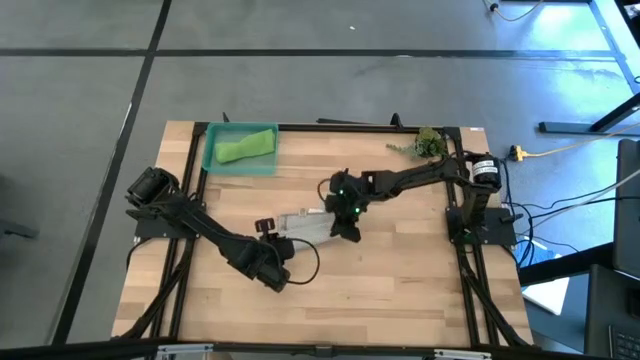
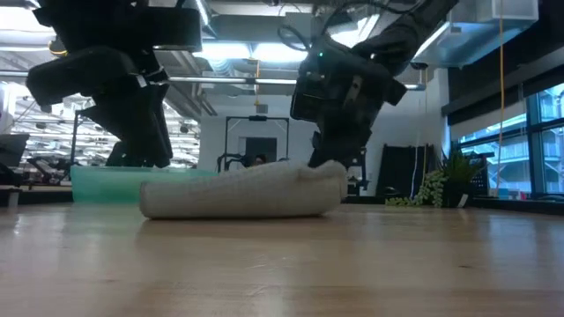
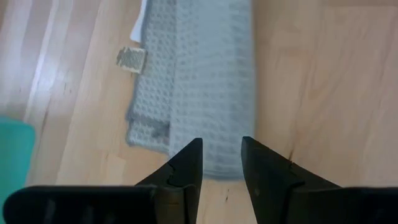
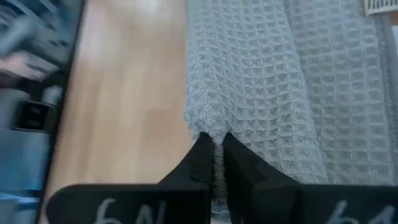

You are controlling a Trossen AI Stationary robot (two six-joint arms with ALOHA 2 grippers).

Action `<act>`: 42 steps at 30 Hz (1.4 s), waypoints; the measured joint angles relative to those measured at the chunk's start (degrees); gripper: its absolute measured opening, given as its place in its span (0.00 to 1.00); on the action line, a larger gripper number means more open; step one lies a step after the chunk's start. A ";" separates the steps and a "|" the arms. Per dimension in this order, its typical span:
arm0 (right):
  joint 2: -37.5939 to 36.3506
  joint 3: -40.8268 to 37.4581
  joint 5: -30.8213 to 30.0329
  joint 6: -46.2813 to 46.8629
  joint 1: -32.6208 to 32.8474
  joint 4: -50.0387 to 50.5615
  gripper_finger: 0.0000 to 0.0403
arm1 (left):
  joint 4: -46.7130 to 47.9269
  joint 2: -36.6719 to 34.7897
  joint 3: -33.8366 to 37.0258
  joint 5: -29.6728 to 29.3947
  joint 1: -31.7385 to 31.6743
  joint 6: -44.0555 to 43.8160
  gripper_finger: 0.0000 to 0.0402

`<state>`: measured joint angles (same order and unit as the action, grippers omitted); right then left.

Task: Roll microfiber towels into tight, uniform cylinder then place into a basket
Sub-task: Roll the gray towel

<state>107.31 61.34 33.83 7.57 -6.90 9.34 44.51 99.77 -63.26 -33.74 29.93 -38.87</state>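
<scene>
The pale grey towel (image 1: 305, 224) lies folded in a flat strip in the middle of the table, its length running left to right. My right gripper (image 1: 345, 226) is shut on its right end. My left gripper (image 3: 222, 158) stands open just over the strip's left end (image 3: 205, 168), its fingers on either side of the cloth's edge; I cannot tell whether they touch it. The lime green towel (image 1: 246, 146) lies rolled inside the teal basket (image 1: 212, 160) at the table's far left. My right gripper pinches a small raised fold of the grey towel's outer layer (image 4: 214, 127) between its two fingertips, at the strip's right end. The fingers slant down from the table's right side. The strip rests on the table, with that end (image 2: 330, 169) drawn up slightly.
A leafy plant sprig (image 1: 425, 143) lies at the far right corner. A small tag (image 3: 130, 59) sticks out from the grey towel's side. Bare wood lies along the near side of the table (image 1: 400, 290).
</scene>
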 joint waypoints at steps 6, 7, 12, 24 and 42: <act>-0.03 0.00 6.52 4.27 -4.96 -0.22 0.04 | 0.03 -0.01 0.00 0.00 0.29 -0.33 0.26; -0.04 0.00 7.32 4.83 -5.76 -0.29 0.04 | 0.02 -0.02 0.00 -0.02 0.28 -0.01 0.26; -0.07 0.00 10.07 9.56 -9.75 -0.63 0.04 | 0.02 -0.02 0.00 -0.17 0.26 1.49 0.26; -0.16 0.02 14.42 11.89 -12.50 -0.98 0.04 | -7.31 2.71 -0.02 0.38 -6.55 18.72 0.26; -0.16 0.07 14.37 9.66 -11.10 -0.17 0.04 | -9.81 2.73 -0.02 -1.32 -19.22 32.21 0.26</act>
<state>107.15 61.41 48.21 17.23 -18.00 9.18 34.71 102.50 -63.29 -35.06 10.71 -6.67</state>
